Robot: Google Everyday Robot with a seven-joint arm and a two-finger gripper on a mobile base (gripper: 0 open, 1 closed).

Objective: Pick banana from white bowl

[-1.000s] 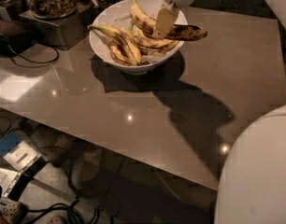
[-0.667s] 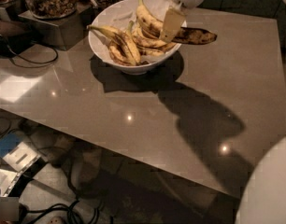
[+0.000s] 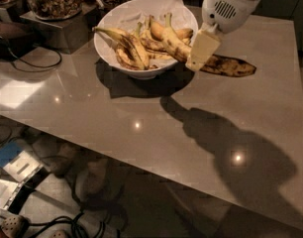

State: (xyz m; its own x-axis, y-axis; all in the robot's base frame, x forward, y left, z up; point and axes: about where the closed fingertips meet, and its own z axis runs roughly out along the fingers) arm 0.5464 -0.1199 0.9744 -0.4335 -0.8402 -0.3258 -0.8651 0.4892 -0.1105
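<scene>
We found the gripper at the white bowl's right rim, fingers clenched on the banana mid-length, evidently to take it out of the bowl.

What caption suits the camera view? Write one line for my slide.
The gripper holds a long brown-spotted yellow banana half out of the round glossy white bowl, above the grey table.

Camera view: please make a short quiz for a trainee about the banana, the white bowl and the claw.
1. True or false: the banana lies wholly inside the white bowl.
2. Where is the claw? A) inside the bowl, at its left side; B) on the banana, by the bowl's right rim; C) far from the bowl.
3. Fill in: the jar left of the bowl holds ____.
Key: 1 false; 2 B; 3 nuts.
</scene>
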